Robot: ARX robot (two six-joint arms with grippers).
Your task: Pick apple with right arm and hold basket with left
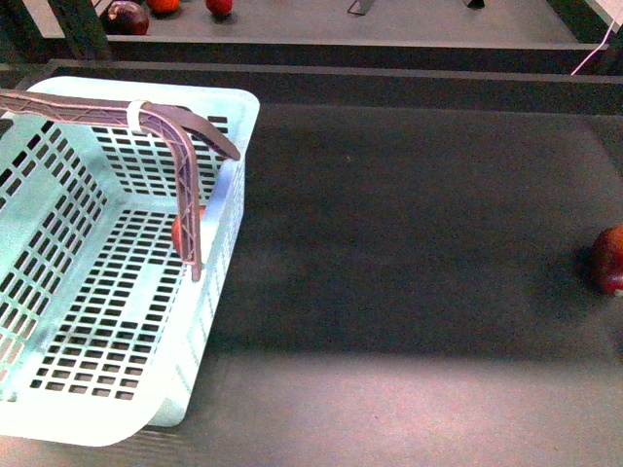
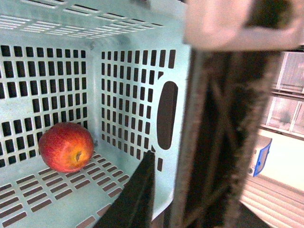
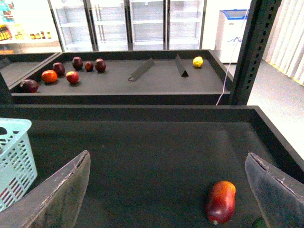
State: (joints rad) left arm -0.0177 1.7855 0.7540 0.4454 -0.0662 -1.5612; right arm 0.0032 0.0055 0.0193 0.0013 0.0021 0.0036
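When looking from the front, find the apple point(image 1: 177, 233) half hidden behind the handle point(image 1: 185, 185) inside the basket point(image 1: 58, 418) at left, basket's long axis near-to-far. From the left wrist: stem dimple turned camera-ward, left gripper point(image 2: 142, 190) grip impossible to tell. From the right wrist: right gripper point(image 3: 166, 199) spread, empty, near a darker fruit point(image 3: 221, 202); could seize that by mistake.

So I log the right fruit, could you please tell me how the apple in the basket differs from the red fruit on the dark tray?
The apple is round; the red fruit is elongated. The apple is bright red with a yellow-orange stem dimple; the red fruit is darker, turning orange at one end. The apple sits inside the basket; the red fruit lies on the dark tray. Both are reddish, lying free.
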